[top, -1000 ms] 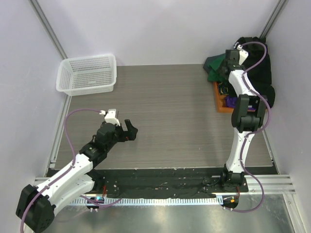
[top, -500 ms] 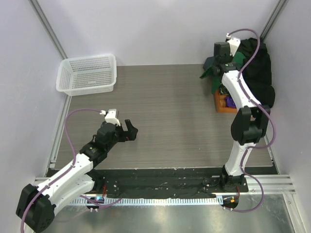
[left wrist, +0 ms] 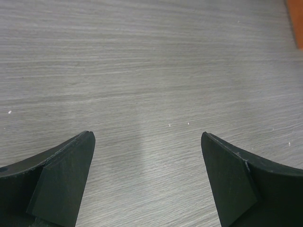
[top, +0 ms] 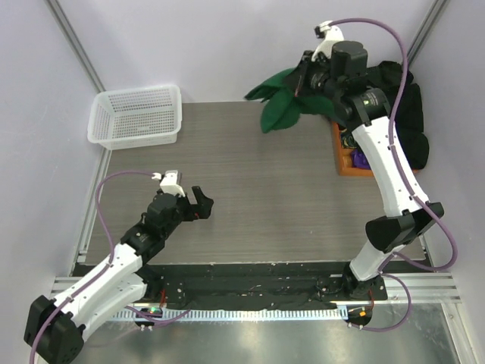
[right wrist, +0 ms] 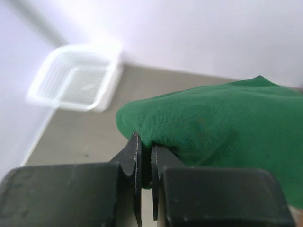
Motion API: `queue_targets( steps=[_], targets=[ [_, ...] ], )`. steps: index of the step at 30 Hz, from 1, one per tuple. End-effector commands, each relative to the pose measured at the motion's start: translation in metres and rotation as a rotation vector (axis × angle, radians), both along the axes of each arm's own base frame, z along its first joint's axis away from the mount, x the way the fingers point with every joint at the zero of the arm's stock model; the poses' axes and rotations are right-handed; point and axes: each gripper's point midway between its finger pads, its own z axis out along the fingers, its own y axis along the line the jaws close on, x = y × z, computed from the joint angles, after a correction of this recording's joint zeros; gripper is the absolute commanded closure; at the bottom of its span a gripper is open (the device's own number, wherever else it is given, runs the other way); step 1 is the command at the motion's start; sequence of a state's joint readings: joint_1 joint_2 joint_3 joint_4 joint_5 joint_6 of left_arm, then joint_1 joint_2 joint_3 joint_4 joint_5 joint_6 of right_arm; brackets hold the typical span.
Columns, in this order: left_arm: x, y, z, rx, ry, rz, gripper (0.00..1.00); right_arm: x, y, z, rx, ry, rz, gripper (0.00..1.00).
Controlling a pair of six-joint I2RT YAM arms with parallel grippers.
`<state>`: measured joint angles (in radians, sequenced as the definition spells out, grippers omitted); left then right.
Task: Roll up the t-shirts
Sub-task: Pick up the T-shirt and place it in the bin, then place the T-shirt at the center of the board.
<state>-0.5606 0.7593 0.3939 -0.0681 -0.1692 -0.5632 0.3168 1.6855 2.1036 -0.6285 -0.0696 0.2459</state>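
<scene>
A dark green t-shirt [top: 282, 100] hangs in the air over the back of the table, bunched and drooping to the left; it covers the right part of the right wrist view [right wrist: 222, 124]. My right gripper [top: 305, 80] [right wrist: 146, 147] is shut on a fold of it, raised high at the back right. More t-shirts, black [top: 408, 121] and purple [top: 361, 160], lie heaped at the right wall over the orange tray [top: 342, 162]. My left gripper [top: 201, 203] [left wrist: 147, 137] hovers low over bare wood at the front left, open with nothing between its fingers.
A white mesh basket [top: 138, 115] stands at the back left corner against the wall, blurred in the right wrist view [right wrist: 75, 80]. An orange corner of the tray [left wrist: 297, 19] shows in the left wrist view. Grey walls close in left, back and right.
My right gripper closed on the green t-shirt at the pile, then lifted it up and to the left, away from the tray. The left arm has stayed put.
</scene>
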Motion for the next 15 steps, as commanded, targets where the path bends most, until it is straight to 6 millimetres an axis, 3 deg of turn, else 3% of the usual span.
queue_targets(
  steps=[1,3,4,5,6,7,8,9,10,11,12,13,14,15],
  targets=[
    [0.004,0.006,0.022,-0.019,-0.083,0.027,0.0,-0.052,0.053,0.004,0.133,0.026,0.341,0.99],
    [0.003,0.006,0.026,-0.03,-0.098,0.024,0.0,-0.061,0.057,0.003,0.178,0.027,0.373,0.99],
    [0.002,0.006,0.025,-0.031,-0.098,0.023,0.0,-0.06,0.058,-0.027,0.179,0.093,0.369,0.9],
    [0.002,0.006,0.026,-0.031,-0.099,0.023,0.0,-0.055,0.051,-0.039,0.187,0.121,0.318,0.32],
    [0.002,0.005,0.026,-0.033,-0.098,0.017,0.01,-0.056,0.045,-0.048,0.208,0.154,0.268,0.17],
    [0.001,0.004,0.026,-0.036,-0.097,0.013,0.0,-0.053,0.036,-0.085,0.198,0.234,0.205,0.08],
    [0.002,0.004,0.027,-0.038,-0.097,0.012,0.0,-0.05,0.025,-0.1,0.187,0.258,0.138,0.04],
    [0.002,0.002,0.025,-0.036,-0.088,0.003,0.0,-0.051,0.02,-0.114,0.178,0.279,0.11,0.04],
    [0.002,0.001,0.024,-0.036,-0.083,0.0,0.0,-0.06,0.016,-0.142,0.163,0.327,0.096,0.04],
    [0.002,-0.001,0.025,-0.038,-0.081,-0.006,0.0,-0.063,0.014,-0.155,0.157,0.344,0.09,0.11],
    [0.001,-0.004,0.024,-0.042,-0.076,-0.022,0.0,-0.07,0.012,-0.183,0.135,0.389,0.082,0.17],
    [0.002,-0.006,0.022,-0.041,-0.066,-0.032,0.0,-0.076,0.009,-0.192,0.122,0.399,0.077,0.21],
    [0.002,-0.008,0.022,-0.043,-0.062,-0.04,0.0,-0.081,0.009,-0.203,0.103,0.409,0.08,0.35],
    [0.002,-0.01,0.023,-0.045,-0.059,-0.049,0.0,-0.09,0.008,-0.228,0.072,0.438,0.072,0.4]
  ],
)
